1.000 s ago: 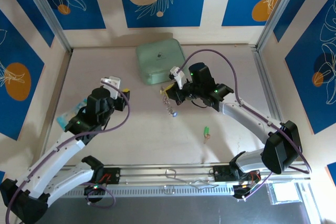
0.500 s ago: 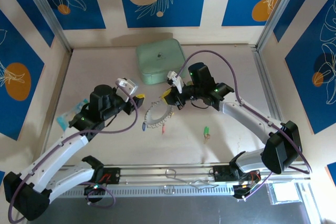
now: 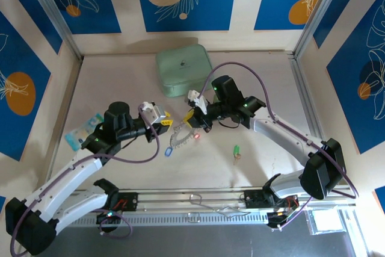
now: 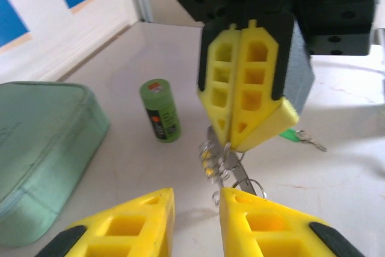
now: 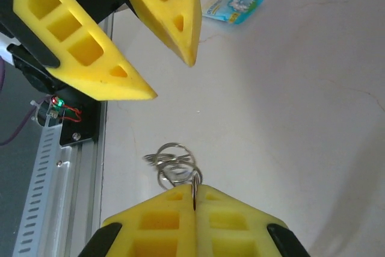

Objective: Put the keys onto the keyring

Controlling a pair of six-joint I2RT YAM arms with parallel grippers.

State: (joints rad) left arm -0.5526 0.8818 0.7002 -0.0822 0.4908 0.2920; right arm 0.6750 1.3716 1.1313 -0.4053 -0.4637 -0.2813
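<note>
The keyring (image 3: 179,138) hangs from my right gripper (image 3: 186,121), which is shut on it above the table's middle. A blue key (image 3: 167,150) and a red key (image 3: 197,137) dangle from the ring. In the right wrist view the ring's coils (image 5: 171,159) stick out just past the closed right gripper (image 5: 194,192). My left gripper (image 3: 170,124) is right beside the ring, jaws a narrow gap apart with nothing between them. In the left wrist view the left gripper (image 4: 197,194) sits just below the keyring (image 4: 218,164). A green key (image 3: 236,150) lies alone on the table to the right.
A mint-green case (image 3: 183,71) sits at the back centre. An upright green cylinder (image 4: 160,110) stands near the case (image 4: 42,142). A blue packet (image 3: 84,130) lies at the left. The metal rail (image 3: 192,200) runs along the near edge.
My left gripper has swung right to the keyring and its jaws have narrowed. The right gripper has shifted slightly toward the near edge with the ring, which now hangs bunched.
</note>
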